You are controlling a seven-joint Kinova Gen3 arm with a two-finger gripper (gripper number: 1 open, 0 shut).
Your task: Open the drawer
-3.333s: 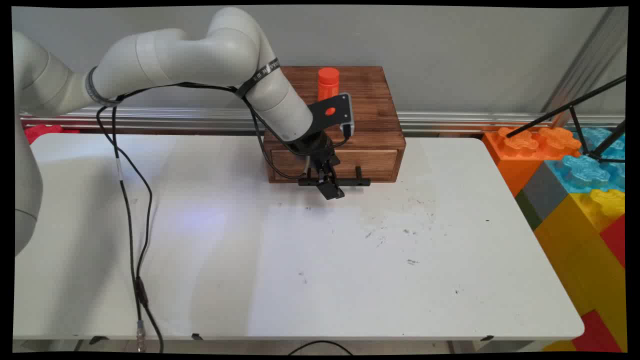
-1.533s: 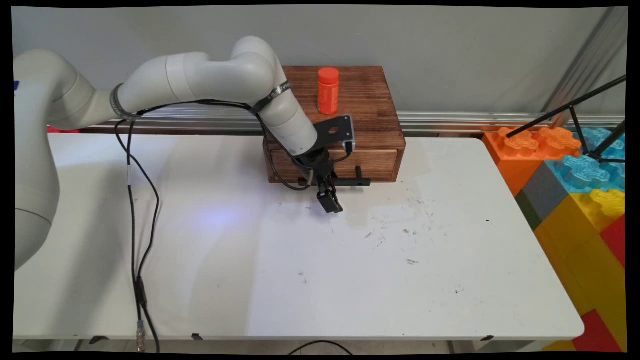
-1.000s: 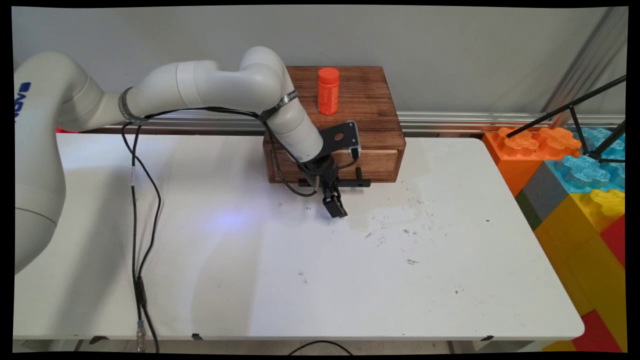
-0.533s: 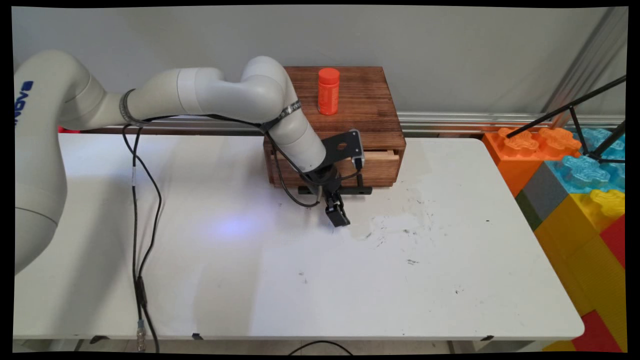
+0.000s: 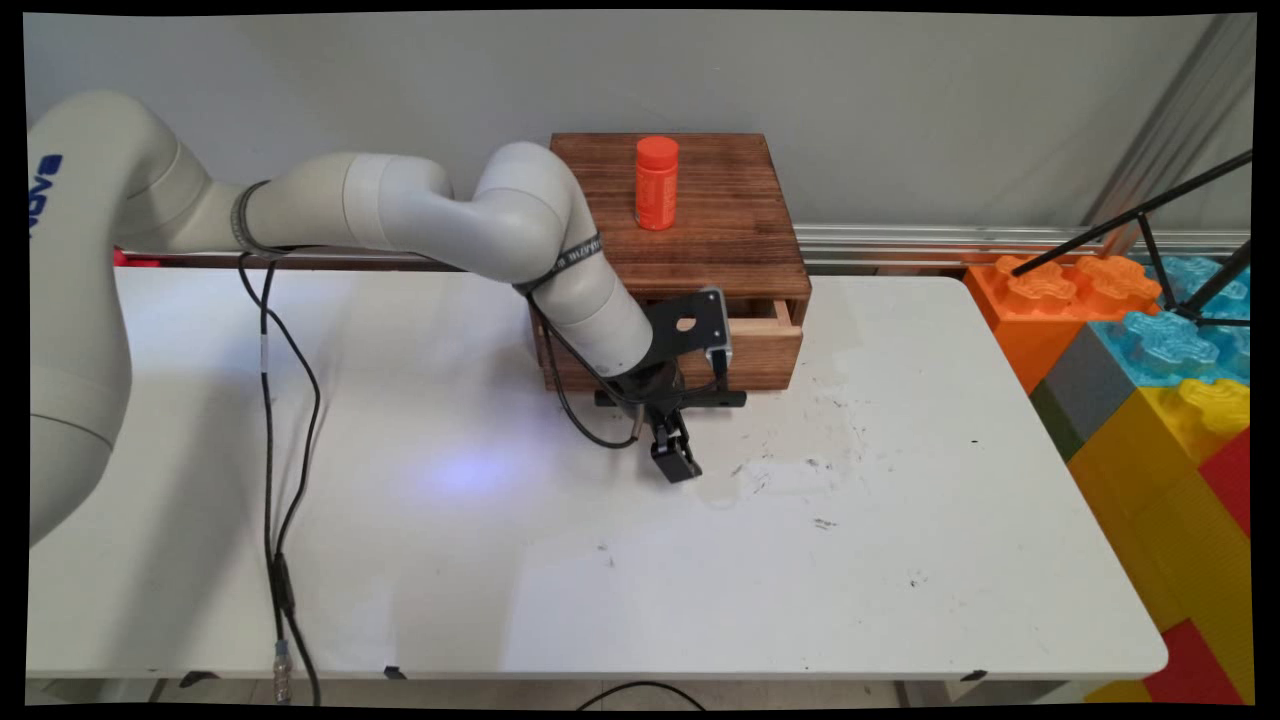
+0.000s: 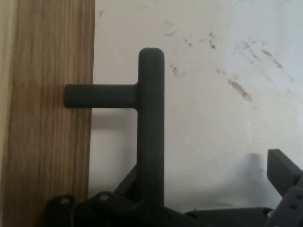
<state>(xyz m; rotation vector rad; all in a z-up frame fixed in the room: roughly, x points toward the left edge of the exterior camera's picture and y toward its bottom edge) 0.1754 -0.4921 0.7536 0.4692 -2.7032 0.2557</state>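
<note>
A dark wooden box (image 5: 720, 240) stands at the table's far edge. Its drawer (image 5: 765, 360) is pulled partly out, showing a light wooden rim. My gripper (image 5: 676, 462) points down at the drawer's black bar handle (image 5: 730, 398). In the hand view the handle (image 6: 151, 123) runs up the picture, joined by a short post to the drawer front (image 6: 47, 118). My gripper (image 6: 203, 172) is open. The bar lies against the left finger, and the right finger (image 6: 284, 170) stands well clear over the table. An orange bottle (image 5: 656, 183) stands upright on the box.
Large coloured building blocks (image 5: 1150, 380) are stacked off the table's right edge, with a black tripod (image 5: 1150, 215) above them. Black cables (image 5: 268, 420) hang from the arm over the table's left part. The white table (image 5: 700, 570) is scuffed in front of the drawer.
My gripper has moved toward the table's near side with the handle against it. The drawer, flush with the box before, has slid partly out. The bottle has not moved.
</note>
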